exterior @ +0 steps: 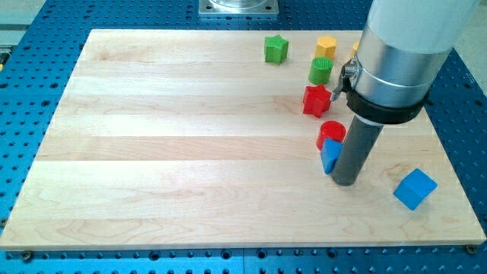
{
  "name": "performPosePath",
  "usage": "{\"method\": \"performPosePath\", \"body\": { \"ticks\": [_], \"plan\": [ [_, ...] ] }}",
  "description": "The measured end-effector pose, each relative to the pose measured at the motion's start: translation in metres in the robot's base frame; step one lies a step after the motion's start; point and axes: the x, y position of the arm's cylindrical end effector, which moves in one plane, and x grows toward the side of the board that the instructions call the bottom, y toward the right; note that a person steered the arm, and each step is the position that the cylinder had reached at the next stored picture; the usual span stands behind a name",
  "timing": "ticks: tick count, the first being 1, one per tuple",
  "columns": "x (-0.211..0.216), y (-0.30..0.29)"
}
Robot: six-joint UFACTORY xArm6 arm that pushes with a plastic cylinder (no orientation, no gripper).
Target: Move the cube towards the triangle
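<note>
The blue cube [415, 189] lies near the view's bottom right corner of the wooden board [183, 152]. The blue triangle [329, 156] stands left of it, just below the red cylinder [332, 132]. My tip [345, 181] sits right beside the blue triangle on its right side, touching or nearly touching it. The blue cube is well to the right of my tip, apart from it.
A red star [316, 100], a green cylinder [321, 71], a yellow hexagonal block [326, 46] and a green star [276, 49] stand toward the view's top right. Another yellow block is mostly hidden behind the arm [399, 53]. Blue perforated table surrounds the board.
</note>
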Motion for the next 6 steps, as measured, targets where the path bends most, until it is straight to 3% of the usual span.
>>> {"method": "performPosePath", "body": {
  "ticks": [1, 2, 3, 4, 5, 6],
  "plan": [
    [0.018, 0.018],
    [0.014, 0.080],
    [-0.032, 0.105],
    [-0.035, 0.146],
    [0.002, 0.184],
    [0.021, 0.159]
  ]
}}
